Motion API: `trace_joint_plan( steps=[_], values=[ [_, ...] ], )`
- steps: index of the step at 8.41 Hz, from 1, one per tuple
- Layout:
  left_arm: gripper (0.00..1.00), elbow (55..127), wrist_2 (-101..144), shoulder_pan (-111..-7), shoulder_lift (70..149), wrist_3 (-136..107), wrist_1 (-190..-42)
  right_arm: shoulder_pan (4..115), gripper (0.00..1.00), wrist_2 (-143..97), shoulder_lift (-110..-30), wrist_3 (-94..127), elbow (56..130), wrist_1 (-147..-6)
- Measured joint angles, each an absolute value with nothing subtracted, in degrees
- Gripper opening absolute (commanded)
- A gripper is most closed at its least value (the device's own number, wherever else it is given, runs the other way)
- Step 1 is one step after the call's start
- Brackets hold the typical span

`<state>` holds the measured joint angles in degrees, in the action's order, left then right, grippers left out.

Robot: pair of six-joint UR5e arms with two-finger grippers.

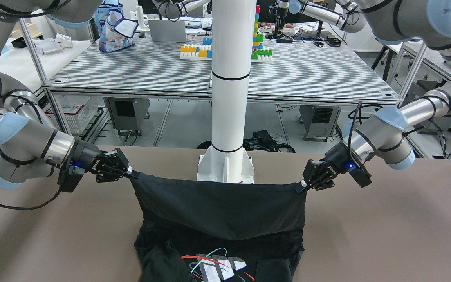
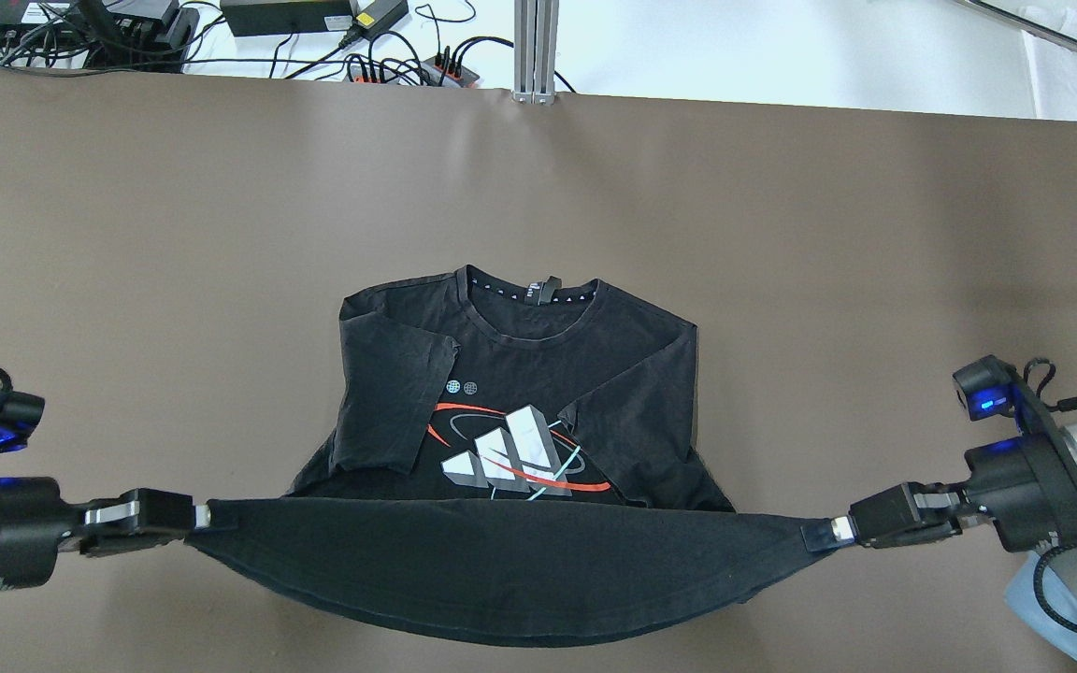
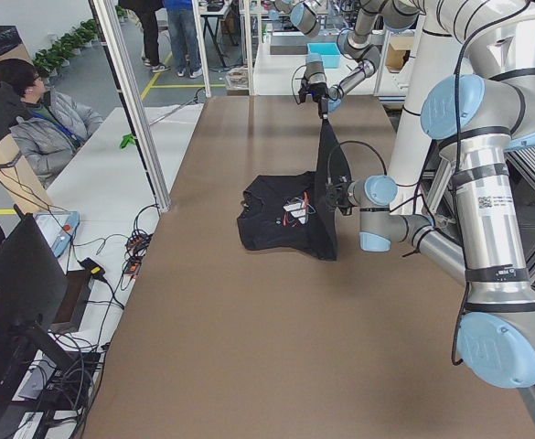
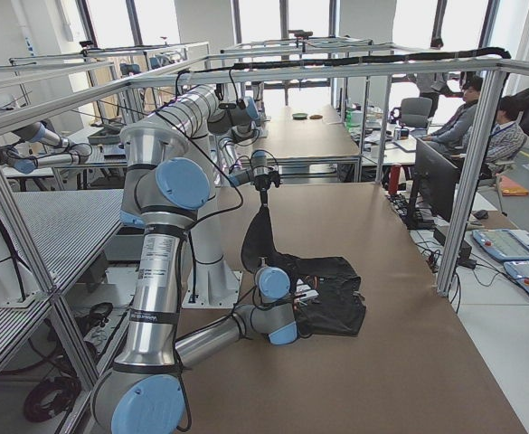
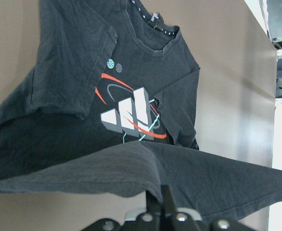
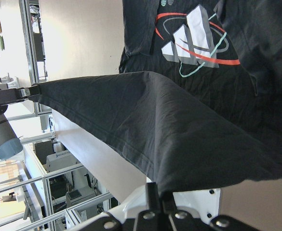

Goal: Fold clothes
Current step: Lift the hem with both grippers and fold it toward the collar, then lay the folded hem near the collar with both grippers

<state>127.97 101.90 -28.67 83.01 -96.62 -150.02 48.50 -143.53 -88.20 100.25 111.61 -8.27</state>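
The clothes are one black T-shirt (image 2: 510, 411) with a white, red and teal print (image 2: 512, 460). It lies face up on the brown table (image 2: 221, 234), both sleeves folded inward and the collar (image 2: 529, 318) toward the far edge. Its bottom hem (image 2: 501, 561) is lifted off the table and stretched taut between my two grippers. My left gripper (image 2: 199, 515) is shut on the hem's left corner, and my right gripper (image 2: 826, 533) is shut on the right corner. The front view shows the raised hem (image 1: 217, 207) hanging as a sagging sheet between the left gripper (image 1: 300, 188) and the right gripper (image 1: 134, 175).
The white pillar (image 1: 230, 78) and its base plate (image 1: 225, 168) stand just behind the raised hem. Cables and power bricks (image 2: 314, 28) lie beyond the table's far edge. People sit at desks (image 3: 38, 119) off the table's end, beside a monitor (image 3: 11, 293).
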Motion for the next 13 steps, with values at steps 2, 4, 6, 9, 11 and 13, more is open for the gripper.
trace_joint_plan(
  steps=[2, 4, 6, 9, 11, 13],
  values=[
    [0.0, 125.8, 102.47, -33.64, 88.44, -96.22, -143.69, 48.99, 0.0, -139.92, -84.76, 98.5, 107.48, -9.83],
    [0.0, 120.58, 102.84, -37.52, 93.76, -95.98, -140.96, 48.96, 0.0, -136.77, -82.29, 94.52, 103.78, -12.84],
    [0.0, 113.17, 102.77, -40.38, 98.52, -95.85, -140.61, 48.78, 0.0, -131.97, -81.02, 91.38, 99.45, -14.72],
    [0.0, 104.13, 102.35, -41.69, 104.34, -94.79, -140.75, 47.95, 0.0, -124.64, -77.89, 87.66, 92.08, -15.22],
    [0.0, 100.06, 102.31, -42.35, 106.96, -94.08, -140.86, 46.13, 0.0, -118.67, -75.44, 87.21, 88.62, -15.27],
    [0.0, 97.42, 102.37, -43.35, 108.16, -93.25, -140.92, 45.39, 0.0, -114.31, -74.59, 87.01, 86.49, -15.23]
  ],
)
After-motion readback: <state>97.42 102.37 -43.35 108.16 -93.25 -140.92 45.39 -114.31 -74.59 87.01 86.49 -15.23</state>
